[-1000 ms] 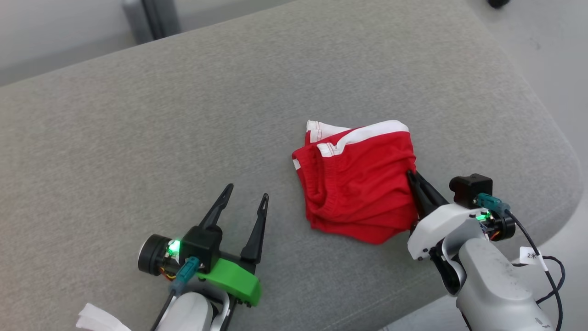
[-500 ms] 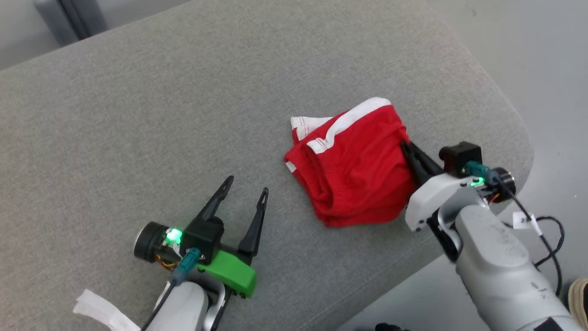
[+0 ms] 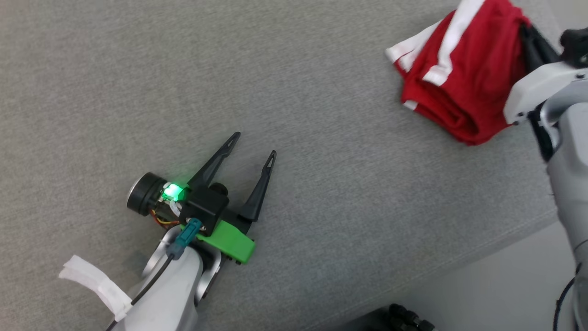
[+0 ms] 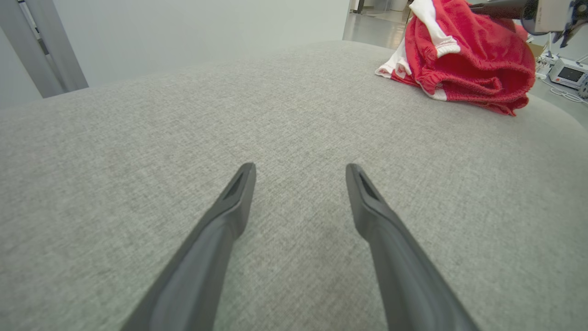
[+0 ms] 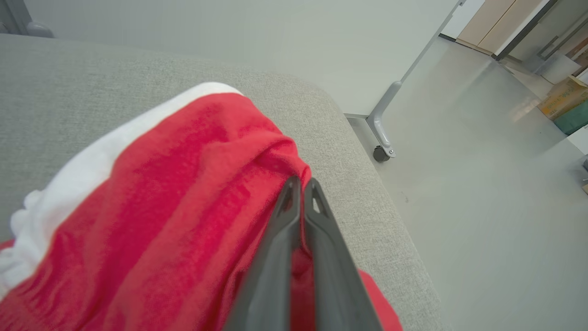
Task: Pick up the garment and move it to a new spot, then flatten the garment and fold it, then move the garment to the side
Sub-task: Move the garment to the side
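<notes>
Head view: the left gripper point(image 3: 255, 143) lies low over the grey fabric-covered tabletop point(image 3: 321, 92). Its fingers point(image 3: 216, 161) are spread wide and hold nothing. The garment point(image 3: 459, 78), red with white bands, sits bunched at the upper right, well apart from the left gripper. The right gripper point(image 3: 528, 34) meets the garment's right side, its dark fingers pressed into the cloth.

Left wrist view: the left gripper point(image 4: 298, 170) points across bare tabletop point(image 4: 183, 128) with a wide gap between its fingers point(image 4: 220, 230). The garment point(image 4: 468, 55) is at the far right. Its lower folds rest on the tabletop and its upper part is gathered up toward the right gripper point(image 4: 477, 7), which enters from the top right corner.

Right wrist view: the right gripper point(image 5: 302, 184) has its fingers point(image 5: 280, 239) drawn together, almost touching, with red cloth pinched between them. The garment point(image 5: 174, 207) spreads left of and below the fingers, a white band along its upper edge. It lies close to the tabletop's point(image 5: 92, 78) rounded edge, beyond which are the floor point(image 5: 482, 184) and a metal leg on a castor point(image 5: 381, 124).
</notes>
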Controlling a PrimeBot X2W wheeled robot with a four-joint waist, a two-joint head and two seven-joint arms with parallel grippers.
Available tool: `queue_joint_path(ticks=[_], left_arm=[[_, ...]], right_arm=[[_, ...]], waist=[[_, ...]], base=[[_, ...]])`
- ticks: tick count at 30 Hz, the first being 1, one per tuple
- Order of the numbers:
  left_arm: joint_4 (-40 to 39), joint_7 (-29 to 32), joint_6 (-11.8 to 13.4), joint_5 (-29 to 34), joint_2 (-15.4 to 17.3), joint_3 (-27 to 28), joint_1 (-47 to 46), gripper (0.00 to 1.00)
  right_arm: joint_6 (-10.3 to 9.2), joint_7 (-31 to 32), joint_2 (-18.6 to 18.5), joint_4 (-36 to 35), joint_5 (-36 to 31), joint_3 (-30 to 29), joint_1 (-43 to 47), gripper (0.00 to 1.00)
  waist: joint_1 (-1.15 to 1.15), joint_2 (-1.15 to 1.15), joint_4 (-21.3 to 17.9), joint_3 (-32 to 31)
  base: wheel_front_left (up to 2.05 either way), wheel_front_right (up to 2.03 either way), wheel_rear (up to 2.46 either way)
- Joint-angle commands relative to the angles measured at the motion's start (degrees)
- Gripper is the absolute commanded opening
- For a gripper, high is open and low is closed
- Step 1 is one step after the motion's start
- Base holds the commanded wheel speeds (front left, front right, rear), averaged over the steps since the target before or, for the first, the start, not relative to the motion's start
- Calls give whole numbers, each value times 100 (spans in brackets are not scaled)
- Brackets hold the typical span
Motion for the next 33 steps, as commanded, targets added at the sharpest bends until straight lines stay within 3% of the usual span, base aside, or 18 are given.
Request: queue_joint_path(ticks=[1,10,11,12,13,17,20,25,33], left_arm=[[-7,-2,-14,-4,61,19,-151,100],[-25,17,-2,-49,161,78,-200,100],[-10,21,-2,-51,169,85,-190,100],[6,24,-2,-51,173,92,-183,100],[24,25,-1,-52,172,101,-173,100],[86,31,-1,-89,109,88,-131,100],[63,22,-2,-110,37,119,-85,100],[81,5,-2,-104,-116,310,32,100],[219,1,43,-77,-252,849,319,100]], right_arm=[[-10,-3,-192,96,-163,-262,-142,0],[-10,74,-914,201,-1557,-2420,-301,0],[-10,69,-895,150,-1721,-2688,-277,40],[-10,66,-860,105,-1857,-2850,-259,50],[-10,60,-814,43,-1999,-3038,-241,100],[-10,25,-595,-174,-2407,-3581,-211,100],[-10,-3,-289,-341,-2465,-3656,-310,100],[-10,-10,192,-1125,-2168,-3076,-49,100],[-10,-12,550,-2013,-1080,-1599,654,100]], waist=[[0,0,662,624],[0,0,857,727],[0,0,858,720],[0,0,856,713],[0,0,849,699],[0,0,824,569],[0,0,832,393],[0,0,910,-8],[0,0,1180,-711]], base=[[0,0,0],[0,0,0],[0,0,0],[0,0,0],[0,0,0],[0,0,0],[0,0,0],[0,0,0],[0,0,0]])
